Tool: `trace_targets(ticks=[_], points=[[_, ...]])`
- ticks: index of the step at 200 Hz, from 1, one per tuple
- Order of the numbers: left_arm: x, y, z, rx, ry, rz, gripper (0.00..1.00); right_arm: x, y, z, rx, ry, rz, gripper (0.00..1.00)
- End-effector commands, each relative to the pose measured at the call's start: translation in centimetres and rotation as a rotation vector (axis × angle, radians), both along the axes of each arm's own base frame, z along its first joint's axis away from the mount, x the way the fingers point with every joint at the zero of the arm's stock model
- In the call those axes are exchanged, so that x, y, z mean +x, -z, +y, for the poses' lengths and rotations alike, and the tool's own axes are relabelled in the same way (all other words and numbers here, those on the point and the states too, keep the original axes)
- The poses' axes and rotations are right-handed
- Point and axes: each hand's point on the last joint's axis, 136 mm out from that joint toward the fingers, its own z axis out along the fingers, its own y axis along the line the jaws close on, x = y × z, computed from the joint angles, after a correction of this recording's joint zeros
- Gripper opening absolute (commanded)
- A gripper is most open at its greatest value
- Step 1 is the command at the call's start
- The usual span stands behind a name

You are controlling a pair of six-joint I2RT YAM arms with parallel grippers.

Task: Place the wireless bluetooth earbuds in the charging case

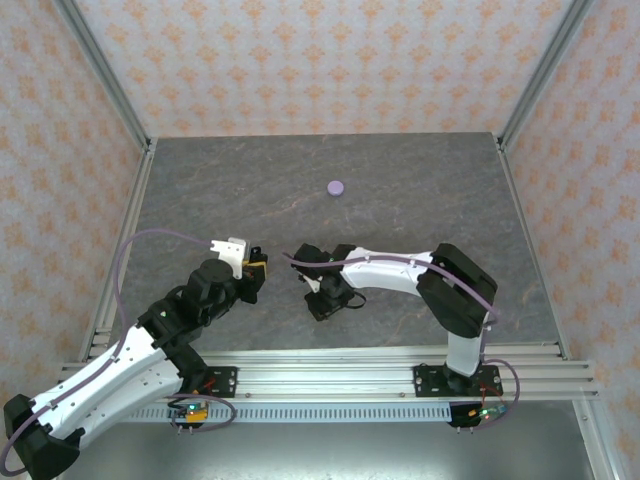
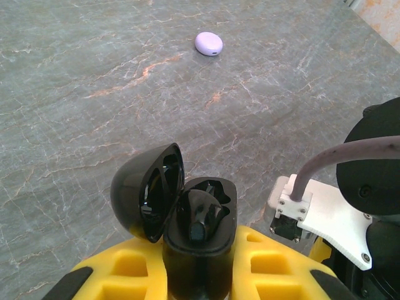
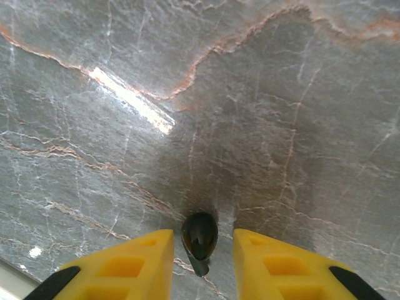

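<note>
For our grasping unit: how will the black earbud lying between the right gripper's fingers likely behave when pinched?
The black earbud looks glossy and rounded, so it may slip from the right gripper when squeezed. It seems a hard shell, unlikely to deform. Its bulb-and-stem shape would probably pivot on the smooth table rather than roll far.

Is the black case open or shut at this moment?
Open. The lid of the black case stands swung aside, and an earbud sits in the exposed cavity.
</note>
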Motion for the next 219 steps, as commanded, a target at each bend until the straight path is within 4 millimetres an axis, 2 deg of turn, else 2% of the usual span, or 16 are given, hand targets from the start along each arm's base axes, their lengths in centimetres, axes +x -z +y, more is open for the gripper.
trace_targets(ticks=[1,40,77,133,164,185,219], points=[[-0.1,-0.3,0.2,-0.002,-0.014,0.003,0.18,0.0,0.1,0.2,-0.024,-0.018,0.000,0.31],[-0.2,-0.3,0.2,-0.004,-0.010,0.003,0.18,0.2,0.3,0.4,-0.030,-0.010,-0.005,0.31],[-0.3,-0.2,0.1,-0.003,-0.005,0.007,0.18,0.2,1.3,-0.2,-0.079,-0.008,-0.002,0.30],[-0.4,0.0,-0.8,-0.010,0.042,0.012,0.18,1.0,1.9,-0.9,-0.104,0.074,-0.033,0.20],[-0.5,0.3,-2.5,-0.033,0.123,0.030,0.18,2.5,1.6,-1.7,-0.051,0.187,-0.030,0.17],[0.1,0.0,-3.8,-0.075,0.153,0.000,0.17,3.6,0.8,-2.5,0.022,0.266,-0.028,0.16],[1.0,-1.5,-6.1,-0.200,0.238,-0.180,0.17,5.7,-0.7,-4.1,0.152,0.390,-0.024,0.16]])
